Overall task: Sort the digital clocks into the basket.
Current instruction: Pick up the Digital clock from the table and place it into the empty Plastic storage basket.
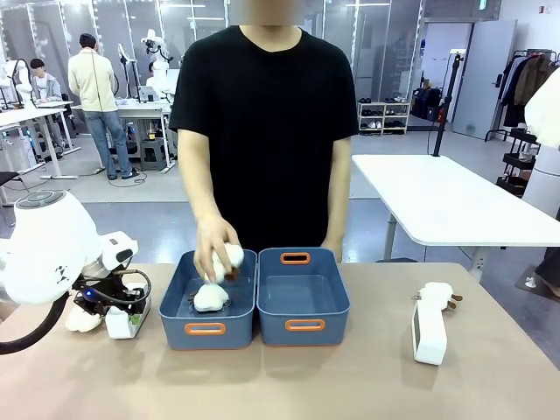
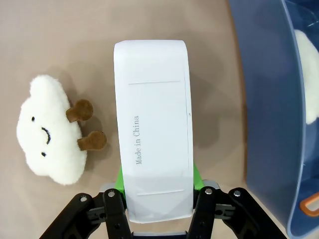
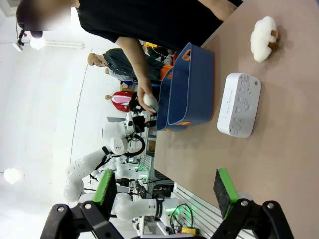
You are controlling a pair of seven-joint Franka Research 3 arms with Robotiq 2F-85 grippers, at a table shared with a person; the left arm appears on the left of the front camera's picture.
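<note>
Squarely clamped smooth rounded clock [image 2: 154, 129], fluffy plush [image 2: 47, 132]

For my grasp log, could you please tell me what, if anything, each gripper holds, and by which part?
The left gripper grips a digital clock by its two long sides, near one end. The right gripper is open and empty.

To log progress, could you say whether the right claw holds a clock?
No, the right claw is open, and the digital clock lies apart from it.

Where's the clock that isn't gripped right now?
Front view: the free digital clock sits at the right of the table, well right of the right-hand basket, a plush toy just behind it.
</note>
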